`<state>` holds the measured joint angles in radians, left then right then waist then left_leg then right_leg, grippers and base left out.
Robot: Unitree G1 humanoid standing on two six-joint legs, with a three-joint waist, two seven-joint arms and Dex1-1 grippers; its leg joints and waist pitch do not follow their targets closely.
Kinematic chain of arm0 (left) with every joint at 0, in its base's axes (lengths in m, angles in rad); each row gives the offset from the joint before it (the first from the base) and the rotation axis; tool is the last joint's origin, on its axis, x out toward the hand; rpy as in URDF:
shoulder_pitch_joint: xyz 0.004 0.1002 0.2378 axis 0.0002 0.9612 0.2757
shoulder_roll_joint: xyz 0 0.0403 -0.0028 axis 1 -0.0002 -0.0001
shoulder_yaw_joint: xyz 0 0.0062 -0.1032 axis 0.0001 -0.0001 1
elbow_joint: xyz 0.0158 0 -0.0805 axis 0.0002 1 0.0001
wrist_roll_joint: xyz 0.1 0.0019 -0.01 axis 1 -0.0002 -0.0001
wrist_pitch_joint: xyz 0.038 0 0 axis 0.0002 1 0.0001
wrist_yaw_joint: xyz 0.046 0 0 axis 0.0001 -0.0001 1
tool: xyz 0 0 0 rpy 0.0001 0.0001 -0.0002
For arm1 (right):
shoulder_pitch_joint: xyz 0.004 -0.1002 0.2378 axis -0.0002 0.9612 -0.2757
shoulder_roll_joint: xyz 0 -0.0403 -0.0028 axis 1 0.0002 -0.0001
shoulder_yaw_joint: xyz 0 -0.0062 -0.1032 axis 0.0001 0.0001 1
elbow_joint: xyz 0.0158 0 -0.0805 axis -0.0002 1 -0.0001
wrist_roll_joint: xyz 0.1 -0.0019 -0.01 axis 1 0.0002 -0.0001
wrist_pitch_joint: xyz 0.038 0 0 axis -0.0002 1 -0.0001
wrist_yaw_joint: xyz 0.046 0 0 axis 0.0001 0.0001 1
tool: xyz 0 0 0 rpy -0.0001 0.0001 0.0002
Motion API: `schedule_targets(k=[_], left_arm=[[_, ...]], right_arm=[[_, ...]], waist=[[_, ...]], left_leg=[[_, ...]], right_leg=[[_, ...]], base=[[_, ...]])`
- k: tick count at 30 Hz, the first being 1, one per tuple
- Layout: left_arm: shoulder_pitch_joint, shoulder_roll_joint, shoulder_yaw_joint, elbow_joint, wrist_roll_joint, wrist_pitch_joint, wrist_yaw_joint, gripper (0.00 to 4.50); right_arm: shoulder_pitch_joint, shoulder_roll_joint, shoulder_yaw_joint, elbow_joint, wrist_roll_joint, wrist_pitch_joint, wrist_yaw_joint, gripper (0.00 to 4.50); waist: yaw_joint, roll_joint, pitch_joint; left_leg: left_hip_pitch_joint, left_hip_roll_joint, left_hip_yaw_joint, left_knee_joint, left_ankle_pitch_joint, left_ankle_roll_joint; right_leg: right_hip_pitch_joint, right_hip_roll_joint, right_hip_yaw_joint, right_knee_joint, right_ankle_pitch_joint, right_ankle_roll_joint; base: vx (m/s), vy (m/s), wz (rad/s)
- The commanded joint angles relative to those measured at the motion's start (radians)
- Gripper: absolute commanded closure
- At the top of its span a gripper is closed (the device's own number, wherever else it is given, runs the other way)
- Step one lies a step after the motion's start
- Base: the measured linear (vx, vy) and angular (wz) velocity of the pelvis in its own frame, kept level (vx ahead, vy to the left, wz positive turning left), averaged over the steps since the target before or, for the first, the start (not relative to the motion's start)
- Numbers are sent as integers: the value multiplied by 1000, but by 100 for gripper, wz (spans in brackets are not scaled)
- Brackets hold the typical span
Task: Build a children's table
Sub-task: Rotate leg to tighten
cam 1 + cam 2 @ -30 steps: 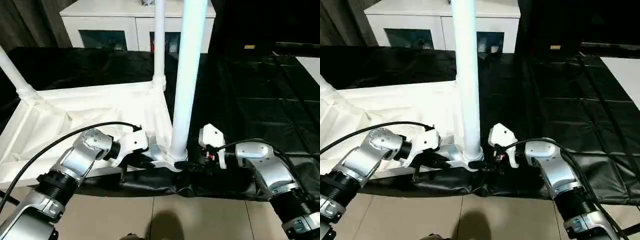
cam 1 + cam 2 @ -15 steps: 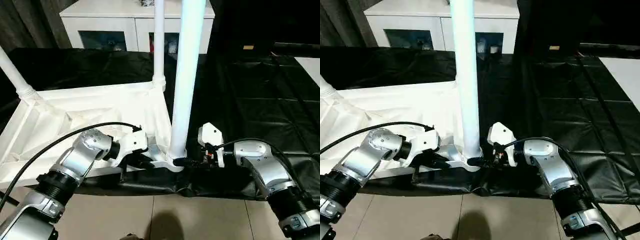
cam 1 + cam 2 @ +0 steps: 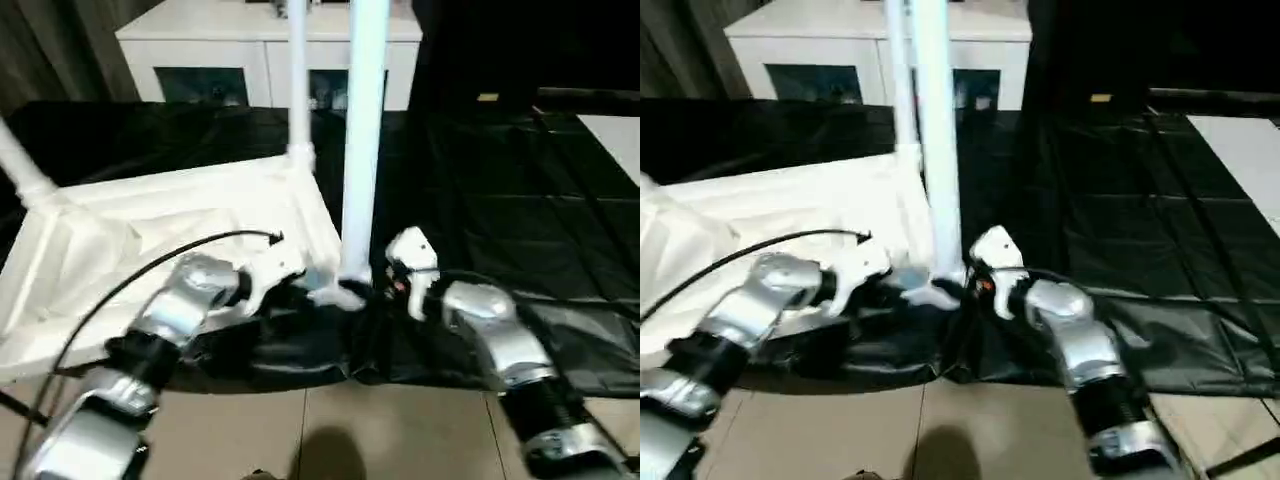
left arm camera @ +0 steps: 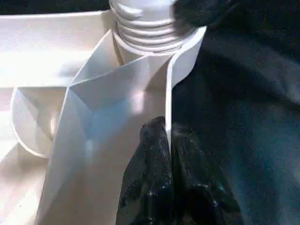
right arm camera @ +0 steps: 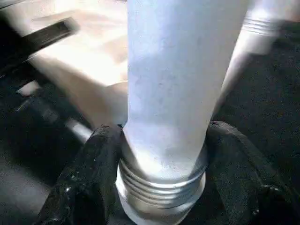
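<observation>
Black sheeting covers the large table point(image 3: 500, 200) across the middle of the scene, with a pale tiled floor point(image 3: 330, 430) at its near edge and a white cabinet with glass doors point(image 3: 240, 60) behind it. On the sheeting lies the white plastic rectangular table top point(image 3: 150, 240), ribbed underside up, at the robot's left. Three long white round legs stand in its corner sockets: the near leg point(image 3: 362, 120) rising from the corner closest to the robot, a far leg point(image 3: 297, 80) behind it, and a third leg point(image 3: 22, 165) leaning out at the far left corner.

The right gripper point(image 5: 161, 154) sits at the foot of the near leg, one black finger point(image 5: 86, 178) on each side, closed around the leg just above its threaded collar point(image 5: 161, 192). The left gripper point(image 4: 166, 154) is pinched together on the thin upright edge wall of the table top, just beside the same corner socket point(image 4: 150, 44), where the threaded end of the leg enters. From the head, both silver forearms converge on that corner, left forearm point(image 3: 170, 320) over the table top's near edge, right forearm point(image 3: 490, 335) over the black sheeting.
</observation>
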<state>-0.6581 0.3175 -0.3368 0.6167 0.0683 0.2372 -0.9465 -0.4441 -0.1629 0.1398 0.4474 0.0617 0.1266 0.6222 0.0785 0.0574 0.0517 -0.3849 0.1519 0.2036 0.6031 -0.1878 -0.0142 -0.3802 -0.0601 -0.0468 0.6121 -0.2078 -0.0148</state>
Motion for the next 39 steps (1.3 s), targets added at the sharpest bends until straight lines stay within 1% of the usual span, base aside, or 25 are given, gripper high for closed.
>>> schedule_targets(k=[1, 2, 5, 6, 7, 9, 11, 12, 13, 16, 17, 19, 21, 23, 25, 27, 28, 30, 31, 32, 33, 34, 36, 38, 39], left_arm=[[-37, -56, 19, 53, 0, 22, 126, 450], [-54, -78, 28, 81, 4, 31, 168, 450], [-107, -151, 60, 166, 13, 60, 304, 450], [-115, -164, 66, 178, 14, 65, 329, 450], [-123, -176, 72, 194, 16, 64, 352, 450], [-137, -193, 78, 220, 21, 62, 386, 450], [-150, -204, 80, 246, 30, 50, 409, 450], [-154, -207, 81, 254, 32, 45, 410, 450], [-160, -209, 79, 265, 34, 29, 406, 450], [-161, -204, 73, 268, 38, 6, 381, 450], [-157, -197, 67, 263, 40, -6, 362, 450], [-145, -182, 55, 247, 42, -18, 327, 450], [-123, -157, 41, 215, 38, -13, 266, 450], [-101, -130, 22, 183, 36, -34, 199, 450], [-80, -101, 5, 154, 36, -42, 145, 450], [-43, -50, -22, 93, 24, -66, 39, 450], [-41, -48, -23, 90, 23, -68, 33, 450], [-7, -9, -41, 30, -6, -95, -73, 450], [34, 36, -59, -45, -45, -113, -195, 450], [34, 36, -59, -45, -45, -113, -195, 450], [60, 76, -77, -96, -56, -110, -264, 450], [73, 100, -88, -124, -57, -107, -300, 450], [83, 121, -97, -151, -60, -94, -328, 450], [98, 150, -102, -191, -65, -80, -362, 450], [101, 161, -101, -202, -63, -79, -374, 450]], right_arm=[[-14, 67, 7, 43, -18, 57, -137, 203], [-25, 92, -9, 65, -34, 67, -216, 203], [-70, 175, -83, 147, -55, 84, -480, 204], [-79, 191, -101, 161, -48, 86, -521, 207], [-91, 206, -115, 177, -44, 89, -558, 207], [-116, 223, -120, 207, -58, 82, -614, 207], [-140, 231, -108, 230, -76, 62, -619, 207], [-147, 235, -111, 236, -72, 53, -611, 185], [-154, 243, -132, 230, -42, 33, -586, 163], [-164, 242, -152, 215, -2, 4, -534, 152], [-168, 230, -143, 215, -4, -8, -518, 152], [-173, 212, -131, 210, 4, -16, -468, 118], [-169, 164, -85, 189, -7, -27, -350, 118], [-153, 112, -34, 156, -23, -37, -229, 118], [-126, 59, -2, 109, -18, -33, -108, 118], [-76, -42, 56, 30, -9, -54, 79, 118], [-73, -48, 58, 26, -9, -55, 87, 118], [-41, -118, 91, -18, -5, -81, 196, 118], [-17, -175, 105, -55, 17, -82, 295, 118], [-17, -175, 105, -55, 17, -82, 295, 118], [-3, -212, 107, -82, 42, -74, 358, 118], [3, -231, 110, -98, 55, -70, 395, 118], [8, -247, 111, -111, 63, -70, 422, 118], [15, -268, 109, -138, 81, -56, 469, 118], [16, -275, 109, -149, 88, -54, 489, 118]], waist=[[-9, 2, -56], [-15, -2, -59], [-27, 0, -59], [-26, 0, -62], [-27, -1, -62], [-23, 1, -67], [-22, 1, -68], [-21, 2, -70], [-20, -1, -70], [-18, 0, -71], [-18, 0, -70], [-18, 0, -70], [-19, -4, -69], [-16, -5, -68], [-14, -4, -67], [-10, -4, -66], [-8, -4, -67], [-8, -3, -66], [-5, -2, -65], [-4, -4, -62], [-3, 4, -62], [0, 4, -63], [13, 6, -60], [19, 5, -59], [19, 4, -57]], left_leg=[[33, 87, -58, -93, -316, -41], [31, 86, -58, -93, -314, -47], [31, 80, -56, -89, -302, -42], [33, 81, -55, -87, -289, -36], [29, 80, -56, -87, -274, -28], [26, 81, -54, -85, -222, -8], [24, 80, -50, -81, -195, 9], [21, 79, -51, -78, -171, 23], [20, 79, -50, -77, -163, 32], [20, 83, -51, -76, -159, 58], [20, 85, -51, -77, -158, 61], [21, 86, -50, -76, -156, 61], [16, 84, -50, -74, -149, 73], [17, 86, -50, -72, -146, 81], [17, 88, -48, -71, -144, 93], [16, 90, -48, -70, -149, 98], [16, 93, -50, -71, -154, 97], [18, 92, -47, -71, -161, 95], [18, 94, -48, -72, -172, 93], [17, 98, -48, -76, -190, 87], [22, 98, -47, -78, -212, 76], [26, 100, -47, -78, -220, 72], [31, 100, -43, -80, -245, 58], [33, 101, -44, -83, -262, 43], [29, 100, -46, -85, -260, 38]], right_leg=[[16, -105, 54, -86, -315, -193], [18, -106, 53, -84, -288, -198], [16, -107, 56, -88, -265, -208], [18, -108, 57, -88, -247, -207], [20, -109, 57, -87, -229, -210], [25, -104, 54, -78, -136, -218], [28, -104, 53, -74, -74, -229], [33, -106, 52, -70, -42, -234], [34, -105, 52, -70, -29, -236], [37, -108, 51, -68, -17, -240], [36, -108, 50, -67, -18, -244], [35, -107, 50, -67, -17, -249], [41, -108, 48, -64, -6, -256], [42, -109, 48, -66, -9, -257], [39, -109, 50, -65, -5, -256], [39, -108, 49, -64, -15, -254], [41, -109, 49, -63, -19, -253], [36, -105, 48, -63, -27, -266], [38, -108, 48, -65, -40, -266], [39, -108, 49, -65, -70, -263], [33, -103, 49, -67, -96, -265], [31, -102, 49, -68, -99, -267], [23, -102, 53, -72, -132, -264], [23, -103, 54, -72, -154, -261], [24, -103, 54, -72, -163, -255]], base=[[0, 0, 0], [0, 0, 0], [0, 0, 0], [0, 0, 0], [0, 0, 0], [0, 0, 0], [0, 0, 0], [0, 0, 0], [0, 0, 0], [0, 0, 0], [0, 0, 0], [0, 0, 0], [0, 0, 0], [0, 0, 0], [0, 0, 0], [0, 0, 0], [0, 0, 0], [0, 0, 0], [0, 0, 0], [0, 0, 0], [0, 0, 0], [0, 0, 0], [0, 0, 0], [0, 0, 0], [0, 0, 0]])
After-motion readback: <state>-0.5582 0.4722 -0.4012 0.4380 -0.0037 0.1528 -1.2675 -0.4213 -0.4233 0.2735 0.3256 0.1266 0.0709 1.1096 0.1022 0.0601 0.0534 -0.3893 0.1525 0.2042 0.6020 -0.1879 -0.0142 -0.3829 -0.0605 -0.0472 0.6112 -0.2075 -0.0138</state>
